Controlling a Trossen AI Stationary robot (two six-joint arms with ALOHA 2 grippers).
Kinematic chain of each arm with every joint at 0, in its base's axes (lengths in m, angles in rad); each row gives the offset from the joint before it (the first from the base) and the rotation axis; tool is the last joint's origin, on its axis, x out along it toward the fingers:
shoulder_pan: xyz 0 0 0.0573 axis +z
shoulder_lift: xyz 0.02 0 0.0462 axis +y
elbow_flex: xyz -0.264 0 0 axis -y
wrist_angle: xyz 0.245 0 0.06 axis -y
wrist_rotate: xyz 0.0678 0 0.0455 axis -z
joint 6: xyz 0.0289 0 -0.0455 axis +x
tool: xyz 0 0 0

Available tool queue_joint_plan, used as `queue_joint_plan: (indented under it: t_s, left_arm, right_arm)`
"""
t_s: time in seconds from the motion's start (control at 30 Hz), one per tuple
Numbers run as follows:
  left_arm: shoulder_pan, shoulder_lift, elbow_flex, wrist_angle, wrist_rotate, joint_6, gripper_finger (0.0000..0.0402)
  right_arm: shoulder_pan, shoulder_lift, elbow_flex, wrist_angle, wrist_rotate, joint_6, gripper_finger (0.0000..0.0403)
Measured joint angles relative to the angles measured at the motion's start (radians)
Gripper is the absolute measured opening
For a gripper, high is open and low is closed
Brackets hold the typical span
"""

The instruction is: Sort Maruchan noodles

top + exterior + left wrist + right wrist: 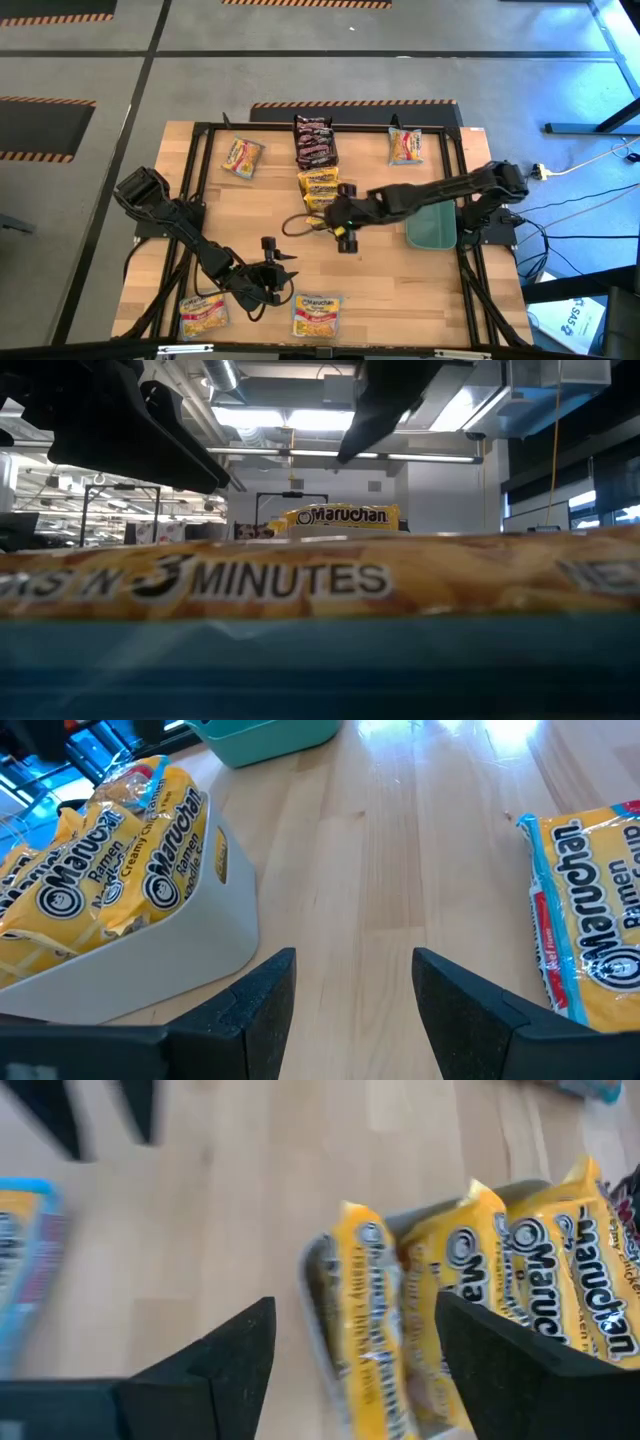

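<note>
Over the desk's (390, 270) middle, right fingers (215, 1365) stand wide above yellow Maruchan packets (318, 187) in a white bin; at 7 o'clock, left fingers (262, 1000) gape, empty

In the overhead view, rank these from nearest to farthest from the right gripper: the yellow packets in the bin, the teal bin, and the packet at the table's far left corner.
From the right gripper:
1. Yellow packets, right beside it, centre.
2. Teal bin, toward the right edge.
3. Far-left packet, at the far left corner.
</note>
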Motion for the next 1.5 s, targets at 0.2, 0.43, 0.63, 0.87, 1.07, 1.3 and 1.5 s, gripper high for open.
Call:
queue_joint_plan:
  t_s: [0.2, 0.43, 0.63, 0.87, 1.07, 1.3, 1.5]
  left_arm:
    - [0.000, 0.000, 0.000, 0.016, 0.000, -0.003, 0.0195]
    - [0.004, 0.000, 0.000, 0.038, 0.026, -0.019, 0.0195]
    - [0.031, 0.000, 0.000, 0.037, 0.070, -0.045, 0.0195]
    - [0.089, 0.000, 0.000, -0.071, 0.070, -0.166, 0.0195]
    - [0.170, 0.000, 0.000, -0.281, 0.056, -0.377, 0.0195]
    - [0.278, 0.000, 0.000, -0.313, 0.015, -0.387, 0.0195]
    - [0.360, 0.011, -0.036, -0.288, 0.021, -0.275, 0.0195]
  right_arm:
    - [0.140, -0.055, -0.023, -0.020, 0.030, 0.046, 0.0233]
    - [0.252, -0.056, -0.156, 0.025, 0.098, 0.109, 0.0194]
    - [0.256, -0.056, -0.300, 0.031, 0.139, 0.203, 0.0138]
    - [0.256, -0.056, -0.397, 0.033, 0.230, 0.261, 0.0082]
    - [0.216, -0.056, -0.437, 0.031, 0.305, 0.294, 0.0058]
    - [0.117, -0.056, -0.500, 0.157, 0.341, 0.276, 0.0053]
    - [0.064, -0.056, -0.546, 0.292, 0.306, 0.246, 0.0053]
